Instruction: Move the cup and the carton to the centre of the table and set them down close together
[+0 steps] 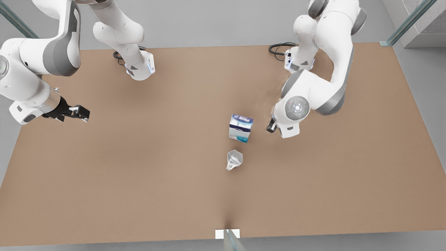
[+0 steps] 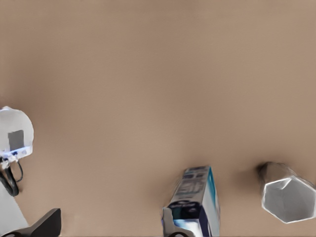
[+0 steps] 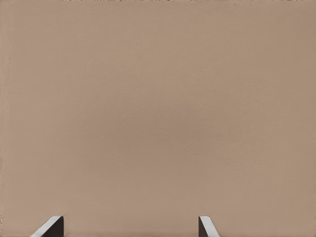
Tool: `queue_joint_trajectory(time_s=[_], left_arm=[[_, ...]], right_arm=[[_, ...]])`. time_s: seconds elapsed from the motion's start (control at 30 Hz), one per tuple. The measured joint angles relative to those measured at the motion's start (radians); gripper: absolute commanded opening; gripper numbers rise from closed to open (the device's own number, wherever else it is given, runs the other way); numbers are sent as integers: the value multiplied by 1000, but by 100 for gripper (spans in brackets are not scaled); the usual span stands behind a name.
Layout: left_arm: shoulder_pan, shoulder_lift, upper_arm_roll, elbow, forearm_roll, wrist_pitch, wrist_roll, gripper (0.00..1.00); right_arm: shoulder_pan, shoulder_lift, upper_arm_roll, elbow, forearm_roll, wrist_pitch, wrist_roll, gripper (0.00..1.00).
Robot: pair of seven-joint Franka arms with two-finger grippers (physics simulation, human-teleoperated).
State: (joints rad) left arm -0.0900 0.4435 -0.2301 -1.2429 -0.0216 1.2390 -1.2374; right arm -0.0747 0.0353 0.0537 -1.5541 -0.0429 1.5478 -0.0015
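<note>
The carton (image 1: 240, 127) stands near the middle of the table (image 1: 139, 174), dark blue top up. The grey faceted cup (image 1: 234, 159) sits a short gap nearer the front edge. My left gripper (image 1: 271, 126) hangs just to the front view's right of the carton. In the left wrist view its fingers are spread, and the carton (image 2: 195, 202) lies beside one fingertip (image 2: 170, 227), outside the open left gripper (image 2: 107, 227), with the cup (image 2: 288, 197) farther off. My right gripper (image 1: 81, 113) waits over the table's edge at the front view's left. The right gripper (image 3: 131, 227) is open over bare tabletop.
Both arm bases (image 1: 141, 68) (image 1: 296, 59) stand at the table's back edge with black cables beside them. A small white tag (image 1: 227, 233) sits at the middle of the front edge. Glass rails cross the far corners.
</note>
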Motion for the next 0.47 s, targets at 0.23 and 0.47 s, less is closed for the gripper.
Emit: queue_joint_trajectory(time_s=[0.23,0.47], left_arm=[[146,-157,103,-73,27,156,1178,100],[139,-218,106,-86,8,168,1178,100]], right_arm=[[-14,-1,0,2,-3,3,7,100],[-18,0,0,22,-8,-18,8,100]])
